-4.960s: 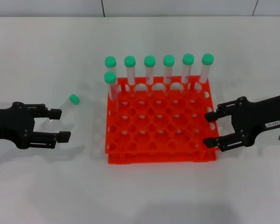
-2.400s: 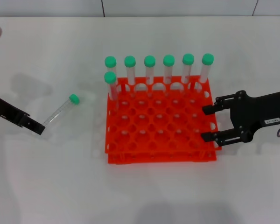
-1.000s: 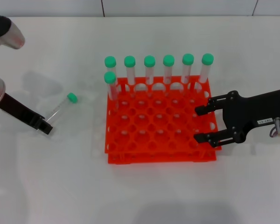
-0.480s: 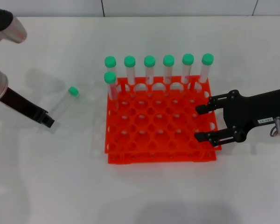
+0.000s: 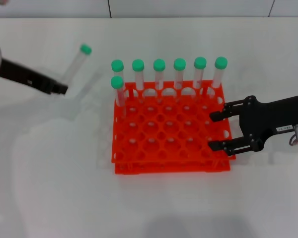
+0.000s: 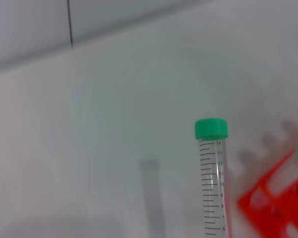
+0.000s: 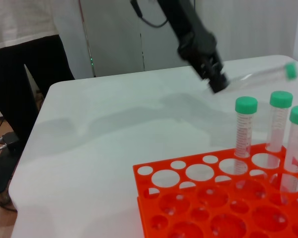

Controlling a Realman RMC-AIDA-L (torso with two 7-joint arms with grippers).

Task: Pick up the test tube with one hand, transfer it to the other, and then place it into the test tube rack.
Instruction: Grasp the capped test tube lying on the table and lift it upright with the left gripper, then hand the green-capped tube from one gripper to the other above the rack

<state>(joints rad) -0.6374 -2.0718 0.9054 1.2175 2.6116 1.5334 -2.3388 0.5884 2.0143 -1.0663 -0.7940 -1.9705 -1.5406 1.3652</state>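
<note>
My left gripper (image 5: 61,89) is shut on the lower end of the test tube (image 5: 75,65) and holds it tilted in the air to the left of the orange test tube rack (image 5: 171,164). Its green cap (image 5: 85,49) points up and away. The left wrist view shows the held tube (image 6: 213,188) upright beside a corner of the rack (image 6: 273,201). The right wrist view shows the left gripper (image 7: 217,84) holding the tube (image 7: 260,75) beyond the rack (image 7: 188,203). My right gripper (image 5: 211,131), with the white label, is open at the rack's right edge.
Several green-capped tubes (image 5: 159,74) stand in the rack's back row, and one (image 5: 117,91) stands in the second row at the left. They also show in the right wrist view (image 7: 244,126). A person (image 7: 25,49) stands beyond the table's far end.
My left gripper has closed on the tube lying on the table and lifted it up and away, towards the back. My right gripper has hardly moved.
</note>
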